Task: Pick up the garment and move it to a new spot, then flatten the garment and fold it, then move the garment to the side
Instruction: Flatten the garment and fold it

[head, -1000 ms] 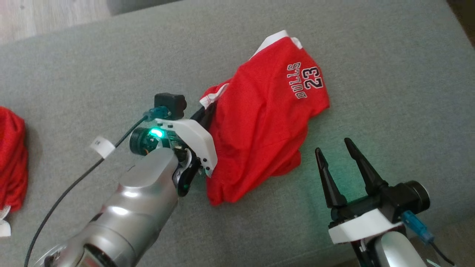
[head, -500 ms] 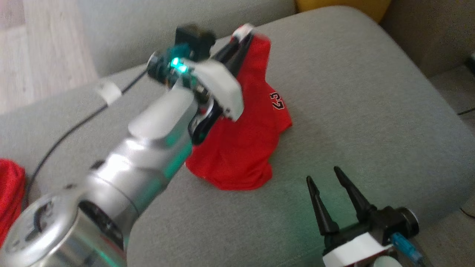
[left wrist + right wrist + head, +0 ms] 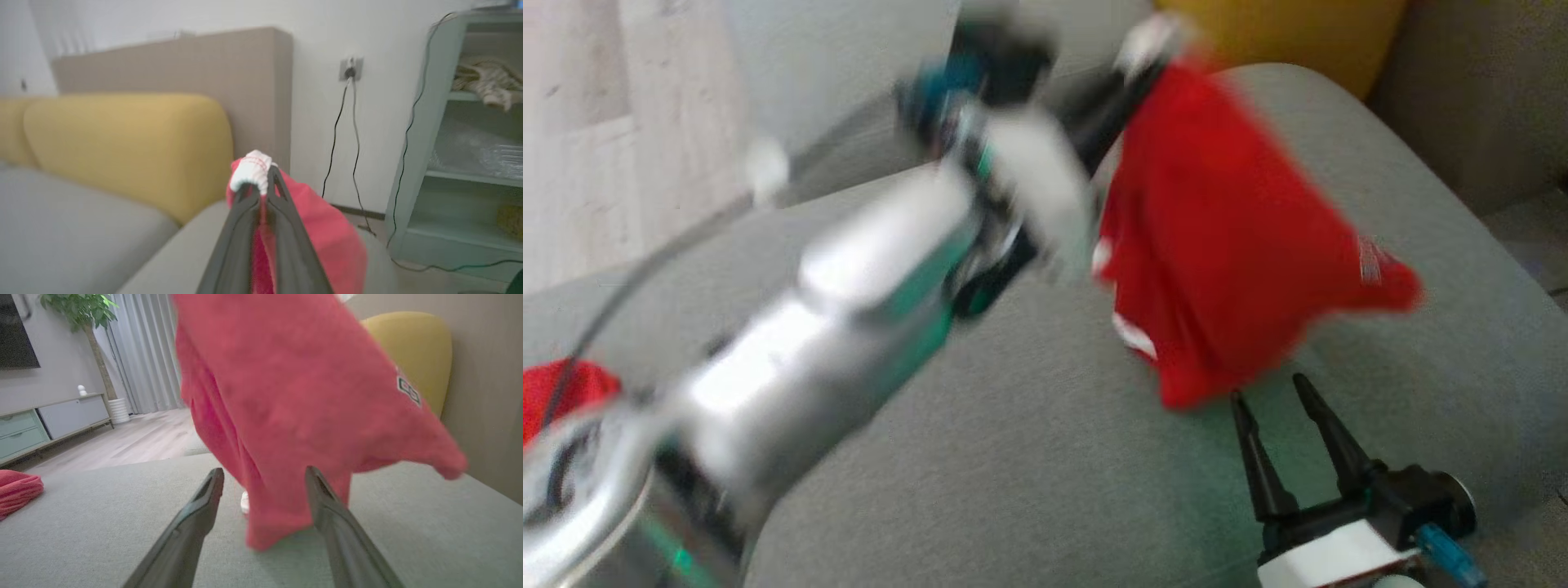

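Nearest to us, the right gripper point(image 3: 1267, 388) sits low over the grey sofa seat point(image 3: 1013, 474). Its two dark fingers are spread wide and hold nothing. Well to this gripper's left, a second red cloth point(image 3: 564, 388) lies bunched on the seat.

Just beyond the right gripper's fingertips hangs the lowest fold of the red garment point(image 3: 1225, 245). In the right wrist view the cloth drapes above and in front of the open fingers. We cannot tell whether the fold touches the sofa.

Higher and farther away is the left gripper point(image 3: 1147, 61), blurred in the head view. It is closed on the garment's white-trimmed edge point(image 3: 251, 173), which bunches at its fingertips in the left wrist view. The red cloth falls away below this gripper, to the right of its silver forearm point(image 3: 849, 310).

Beyond both grippers stands a yellow back cushion point(image 3: 1282, 33).
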Controlling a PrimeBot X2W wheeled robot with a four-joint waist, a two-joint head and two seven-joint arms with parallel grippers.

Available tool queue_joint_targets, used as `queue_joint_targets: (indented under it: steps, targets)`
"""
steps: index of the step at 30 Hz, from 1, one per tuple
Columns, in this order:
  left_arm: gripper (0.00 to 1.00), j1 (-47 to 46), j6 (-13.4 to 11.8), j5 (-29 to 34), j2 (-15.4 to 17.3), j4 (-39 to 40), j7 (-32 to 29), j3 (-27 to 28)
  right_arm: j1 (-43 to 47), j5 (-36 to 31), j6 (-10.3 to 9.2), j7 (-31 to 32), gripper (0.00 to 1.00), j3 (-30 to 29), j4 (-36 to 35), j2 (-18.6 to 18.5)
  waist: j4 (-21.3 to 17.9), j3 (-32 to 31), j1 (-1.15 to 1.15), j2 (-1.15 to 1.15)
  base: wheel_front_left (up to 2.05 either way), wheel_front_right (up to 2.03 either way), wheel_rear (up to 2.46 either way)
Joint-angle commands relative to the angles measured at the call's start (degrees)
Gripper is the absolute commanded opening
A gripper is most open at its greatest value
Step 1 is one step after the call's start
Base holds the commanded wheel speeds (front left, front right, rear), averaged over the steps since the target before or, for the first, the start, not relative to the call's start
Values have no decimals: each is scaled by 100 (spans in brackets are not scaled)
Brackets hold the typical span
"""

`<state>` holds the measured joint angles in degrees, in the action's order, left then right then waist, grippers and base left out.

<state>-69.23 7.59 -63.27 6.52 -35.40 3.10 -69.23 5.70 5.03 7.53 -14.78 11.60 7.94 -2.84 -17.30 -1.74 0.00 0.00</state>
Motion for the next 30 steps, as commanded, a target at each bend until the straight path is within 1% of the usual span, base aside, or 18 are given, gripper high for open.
queue_joint_targets:
  steps: [1,5,8,11,12,16,18,21,25,28,30]
  targets:
    - [0,453,-11,-184,442,207,-65,-1,-46,46,-4,-22,100,83,-231,-5,324,91,0,0,0,0,0]
    - [0,1642,-55,-393,891,436,-58,-182,84,128,-4,-22,100,-2,-314,-5,768,187,0,0,0,0,0]
    - [0,2318,-227,-414,1134,565,95,-239,161,215,-4,-22,100,-62,-403,-5,1091,278,0,0,0,0,0]
    - [0,2767,-386,-423,1291,684,242,-261,156,335,-4,-22,100,-156,-465,-39,1364,341,0,0,0,0,0]
    - [0,2767,-386,-423,1291,684,242,-261,156,335,-4,-22,100,-156,-465,-39,1364,341,0,0,0,0,0]
    - [0,3092,-565,-422,1473,817,389,-264,-29,457,-4,-22,100,-452,-309,-89,1632,425,0,0,0,0,0]
    - [0,3176,-649,-403,1570,871,445,-257,-203,438,-4,-22,100,-620,-37,-129,1733,473,0,0,0,0,0]
    - [0,3230,-739,-394,1700,954,489,-232,-552,412,-4,-6,100,-830,550,-158,1857,553,0,0,0,0,0]
    - [0,3183,-830,-344,1823,1057,506,-204,-1034,609,-4,365,100,-1012,1195,-180,2010,696,0,0,0,0,0]
    - [0,3159,-868,-331,1865,1121,522,-183,-1327,842,-4,666,100,-1048,1508,-284,2109,786,0,0,0,0,0]
    - [0,3163,-882,-341,1857,1132,534,-171,-1390,895,-4,746,100,-1037,1593,-342,2145,804,0,0,0,0,0]
